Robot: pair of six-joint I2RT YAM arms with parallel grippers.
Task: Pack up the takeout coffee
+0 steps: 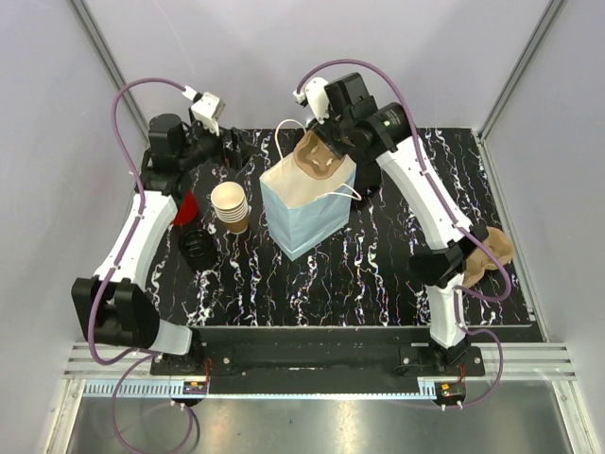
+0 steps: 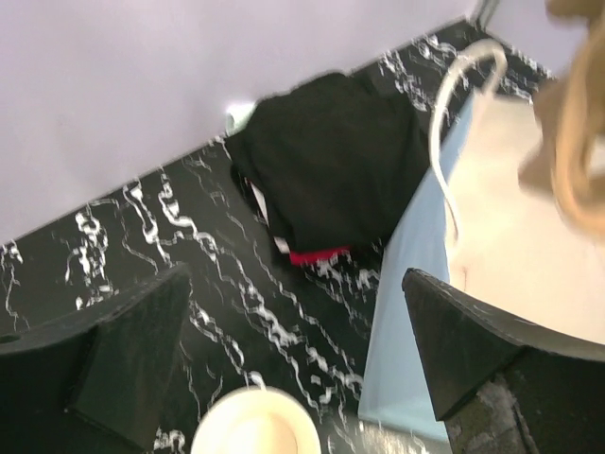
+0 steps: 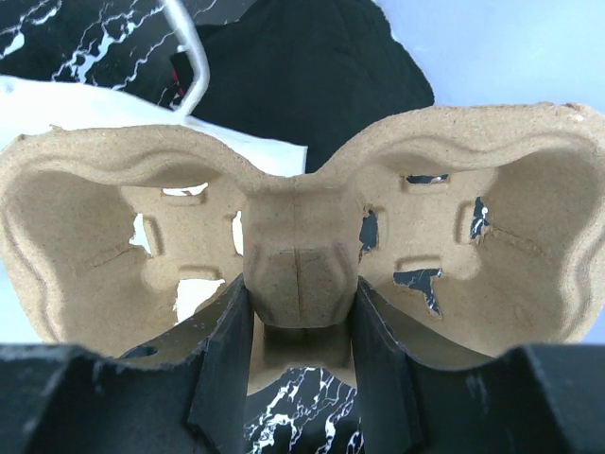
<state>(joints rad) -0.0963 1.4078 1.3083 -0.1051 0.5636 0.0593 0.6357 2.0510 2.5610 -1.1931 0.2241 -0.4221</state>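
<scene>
One blue bag (image 1: 307, 213); two carriers. The right gripper (image 3: 301, 303) is clamped on the first carrier (image 3: 302, 218) over the bag, the second carrier (image 1: 487, 253) apart. Left gripper (image 2: 295, 312) spread, empty. Lidded coffee cup — we cannot locate it.

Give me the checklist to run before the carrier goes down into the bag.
1. Right pincer grip on carrier: ok, fingers clamp its centre post.
2. Carrier at the mouth of the bag: ok in the top view.
3. Bag upright and open: ok.
4. Carrier wells empty: ok.
5. Left pincer clear of bag: ok, open, off to its side.
6. Lidded coffee ready: cannot tell, none seen.
</scene>
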